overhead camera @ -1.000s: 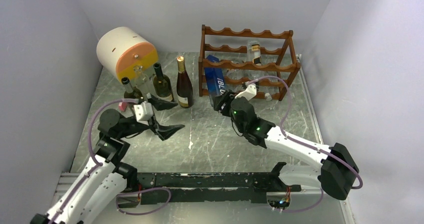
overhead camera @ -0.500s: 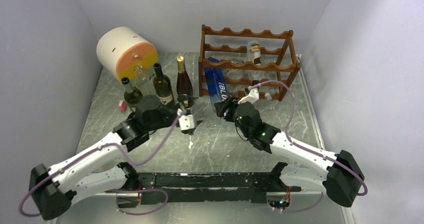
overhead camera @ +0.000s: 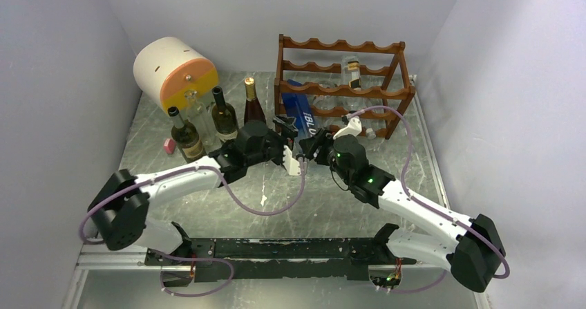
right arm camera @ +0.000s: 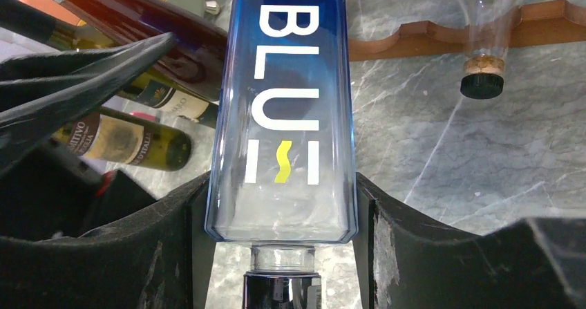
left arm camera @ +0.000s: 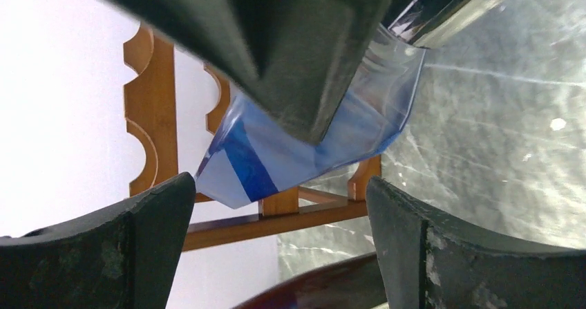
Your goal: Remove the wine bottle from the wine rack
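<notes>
Left claw (left arm camera: 276,198), spread wide, has swung across; right claw (right arm camera: 282,205) grips the blue, square, white-lettered wine bottle (right arm camera: 280,81).

Robot lab cell, bare white walls (overhead camera: 228,12), marbled tabletop (overhead camera: 325,212)

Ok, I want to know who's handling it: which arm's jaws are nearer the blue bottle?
Right. The right jaws are shut on the blue bottle, at its neck end; the left jaws stand open just to its left, facing it.
</notes>
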Motion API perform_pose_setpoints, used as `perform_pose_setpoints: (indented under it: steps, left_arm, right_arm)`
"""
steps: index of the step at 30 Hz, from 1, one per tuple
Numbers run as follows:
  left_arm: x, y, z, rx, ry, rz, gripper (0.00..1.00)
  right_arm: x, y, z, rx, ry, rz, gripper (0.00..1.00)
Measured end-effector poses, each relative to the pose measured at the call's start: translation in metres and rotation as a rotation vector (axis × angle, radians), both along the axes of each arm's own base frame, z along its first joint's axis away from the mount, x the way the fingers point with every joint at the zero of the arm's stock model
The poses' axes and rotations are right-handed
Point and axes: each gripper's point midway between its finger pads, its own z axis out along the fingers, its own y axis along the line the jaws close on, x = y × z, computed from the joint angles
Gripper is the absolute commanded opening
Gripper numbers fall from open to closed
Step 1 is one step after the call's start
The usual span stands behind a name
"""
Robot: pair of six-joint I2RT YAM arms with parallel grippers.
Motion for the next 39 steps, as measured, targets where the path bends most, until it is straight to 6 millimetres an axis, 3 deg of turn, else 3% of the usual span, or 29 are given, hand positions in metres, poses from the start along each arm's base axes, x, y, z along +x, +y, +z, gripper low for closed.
perform_pose_setpoints:
  steps: [6,15,20,28,29,36,39]
  left_arm:
    - [0.023,-0.014,-0.019,0.101,-0.137,-0.010,0.97]
    - [0.034,-0.039,-0.014,0.141,-0.245,-0.054,0.88]
    - [0.036,-0.044,-0.018,0.156,-0.246,-0.065,0.74]
    - [0.034,-0.047,-0.020,0.149,-0.272,-0.065,0.40]
    - [0.033,-0.048,-0.020,0.146,-0.277,-0.063,0.35]
    - [0.025,-0.050,-0.018,0.095,-0.316,-0.041,0.19]
    - [0.020,-0.052,-0.017,0.060,-0.320,-0.033,0.13]
  right_arm:
    - [-0.001,0.000,-0.001,0.013,0.020,0.025,0.13]
    - [-0.002,0.000,-0.001,0.016,0.032,0.039,0.13]
    - [-0.003,-0.004,-0.001,0.006,0.032,0.039,0.13]
    - [-0.006,-0.008,0.000,-0.029,0.021,0.061,0.19]
    - [-0.006,-0.009,0.000,-0.035,0.020,0.065,0.21]
    - [-0.014,-0.014,0.002,-0.094,0.031,0.090,0.72]
    - [-0.018,-0.019,0.005,-0.127,0.042,0.094,0.84]
